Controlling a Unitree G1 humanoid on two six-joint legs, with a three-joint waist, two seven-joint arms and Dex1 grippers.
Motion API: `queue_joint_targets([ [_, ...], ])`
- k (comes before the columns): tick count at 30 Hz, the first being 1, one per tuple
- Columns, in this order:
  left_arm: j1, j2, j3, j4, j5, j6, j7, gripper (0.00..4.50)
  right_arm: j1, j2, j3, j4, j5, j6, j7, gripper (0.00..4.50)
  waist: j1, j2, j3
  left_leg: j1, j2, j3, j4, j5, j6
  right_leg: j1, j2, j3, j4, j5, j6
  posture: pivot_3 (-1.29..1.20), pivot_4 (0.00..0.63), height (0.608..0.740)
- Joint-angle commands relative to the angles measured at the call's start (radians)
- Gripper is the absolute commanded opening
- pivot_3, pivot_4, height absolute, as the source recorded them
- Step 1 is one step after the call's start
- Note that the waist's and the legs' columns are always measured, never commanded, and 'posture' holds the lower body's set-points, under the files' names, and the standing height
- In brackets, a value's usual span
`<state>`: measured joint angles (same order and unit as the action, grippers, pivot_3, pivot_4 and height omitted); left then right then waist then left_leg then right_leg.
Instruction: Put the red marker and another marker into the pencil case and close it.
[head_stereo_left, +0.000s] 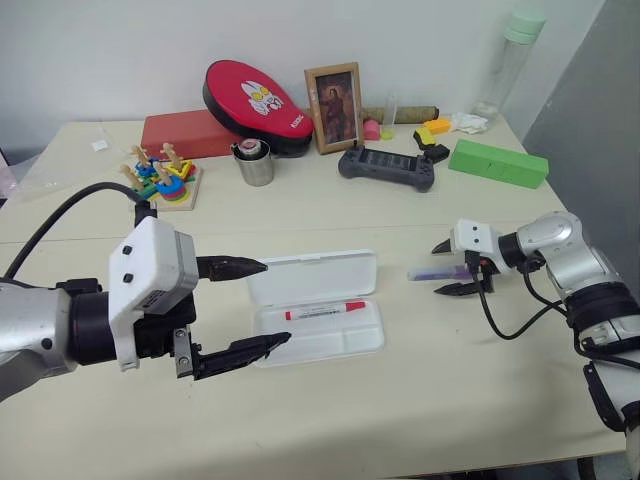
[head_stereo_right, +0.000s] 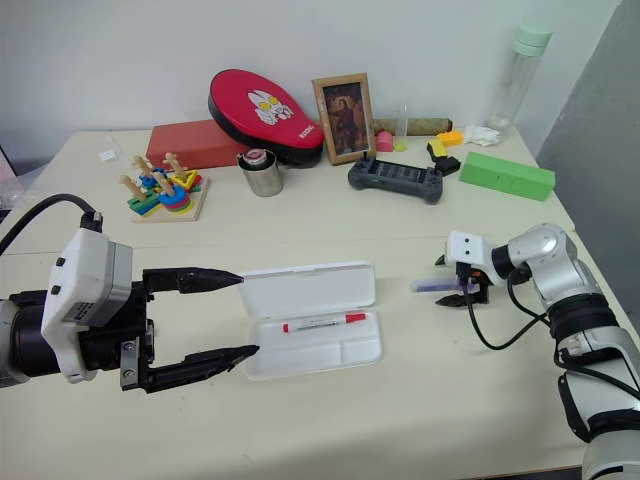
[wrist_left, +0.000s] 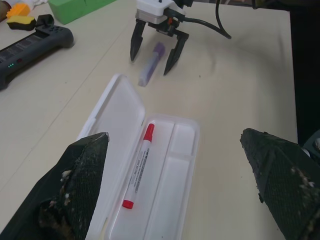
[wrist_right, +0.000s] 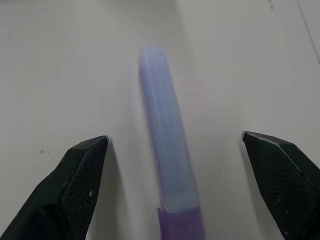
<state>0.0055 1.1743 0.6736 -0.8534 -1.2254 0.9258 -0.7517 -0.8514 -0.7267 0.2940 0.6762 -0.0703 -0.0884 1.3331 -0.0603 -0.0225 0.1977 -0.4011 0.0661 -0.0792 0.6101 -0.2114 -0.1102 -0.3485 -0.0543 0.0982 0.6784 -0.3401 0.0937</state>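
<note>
Pencil case (head_stereo_left: 318, 305) lies open mid-tabletop (head_stereo_left: 420, 400), red marker (head_stereo_left: 325, 310) inside. Purple-capped marker (head_stereo_left: 440, 271) rests to its right, between the released right claw's (head_stereo_left: 447, 268) fingers, untouched. Left claw (head_stereo_left: 258, 305) released.

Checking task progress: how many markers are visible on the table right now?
2. The red marker lies in the tray of the open pencil case. The purple-capped marker lies on the table between the open right gripper's fingers. None seem hidden.

Home-like room: framed picture (head_stereo_left: 334, 107), stacking toy (head_stereo_left: 160, 179), game controller (head_stereo_left: 387, 166).
</note>
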Motion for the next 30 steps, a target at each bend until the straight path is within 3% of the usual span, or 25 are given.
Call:
queue_joint_targets([
  [1,-0.011,0.011,0.007,0.000,0.009,-0.023,0.008,4.50,-0.059,0.011,-0.024,0.065,-0.020,-0.038,-0.041,4.50,0.000,0.000,0.000,0.000,0.000,0.000,0.000,0.000,0.000,0.000,0.000,0.000,0.000,0.000,0.000,0.00,0.150,0.740],
  [13,-0.007,0.010,0.009,-0.005,0.003,-0.020,0.021,4.50,-0.152,0.045,-0.030,0.230,-0.055,-0.094,-0.093,4.50,0.000,0.000,0.002,0.000,0.000,0.000,0.000,0.000,0.000,-0.001,0.000,0.000,0.000,0.000,0.000,0.00,0.150,0.740],
  [17,-0.005,0.009,0.011,-0.005,0.005,-0.020,0.022,4.50,-0.131,0.027,-0.019,0.213,-0.052,-0.103,-0.024,4.50,0.000,0.000,0.003,0.000,0.000,0.000,0.000,0.000,0.000,0.000,0.000,0.000,0.000,0.000,0.000,0.00,0.150,0.740],
  [30,-0.007,0.007,0.005,-0.005,0.007,-0.022,0.029,4.50,-0.086,0.010,0.011,0.276,-0.113,-0.086,-0.034,4.50,0.002,0.000,0.003,0.000,0.000,0.000,0.000,0.000,0.000,0.000,0.000,0.000,0.000,0.000,0.000,0.00,0.150,0.740],
])
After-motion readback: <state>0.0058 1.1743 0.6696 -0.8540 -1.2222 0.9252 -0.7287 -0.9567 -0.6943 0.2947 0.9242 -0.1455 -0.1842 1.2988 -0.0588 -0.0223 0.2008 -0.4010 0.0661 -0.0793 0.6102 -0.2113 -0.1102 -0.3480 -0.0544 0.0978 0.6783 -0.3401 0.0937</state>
